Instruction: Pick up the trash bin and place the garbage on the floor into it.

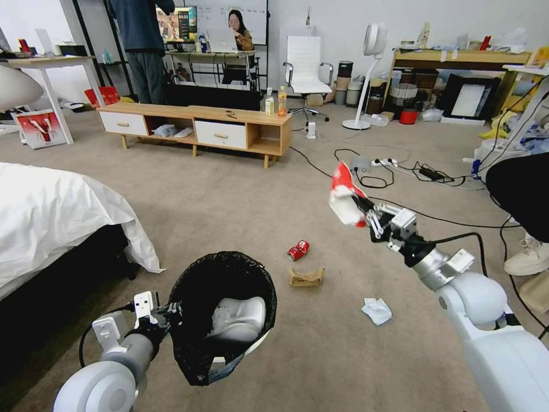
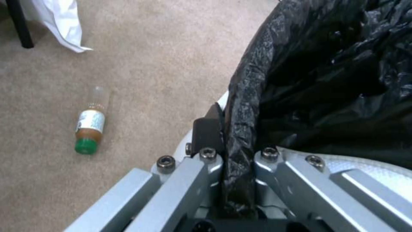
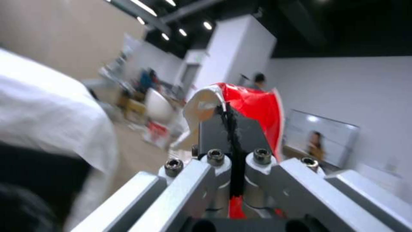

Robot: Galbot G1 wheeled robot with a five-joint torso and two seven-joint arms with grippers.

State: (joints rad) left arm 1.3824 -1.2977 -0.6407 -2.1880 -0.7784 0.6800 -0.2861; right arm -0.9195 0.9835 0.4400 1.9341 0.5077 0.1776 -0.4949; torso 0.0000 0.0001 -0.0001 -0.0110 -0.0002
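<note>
From the head view you see the left gripper (image 1: 171, 313) holding the trash bin (image 1: 223, 315) at 7 o'clock by its rim, the right gripper (image 1: 361, 213) clamping a red-and-white wrapper (image 1: 345, 194) aloft at 2 o'clock, and a crushed can (image 1: 298, 250), brown paper (image 1: 306, 277) and tissue (image 1: 376, 310) on the carpet (image 1: 229, 194). Your left wrist view adds a green-capped bottle (image 2: 89, 125) lying beside the bin. The right wrist view confirms the jaws pinched shut on the wrapper.

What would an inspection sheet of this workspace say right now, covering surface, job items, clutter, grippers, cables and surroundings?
Surface: carpet floor.
Job's things: trash bin held off the floor, white tissues inside; red-and-white wrapper held; crushed can, brown paper, tissue, small bottle on floor.
Clutter: two drink bottles on low cabinet.
Grippers: left gripper shut on bin rim; right gripper shut on wrapper.
Cables: black cables, power strip.
Surroundings: bed, chair, fan.
</note>
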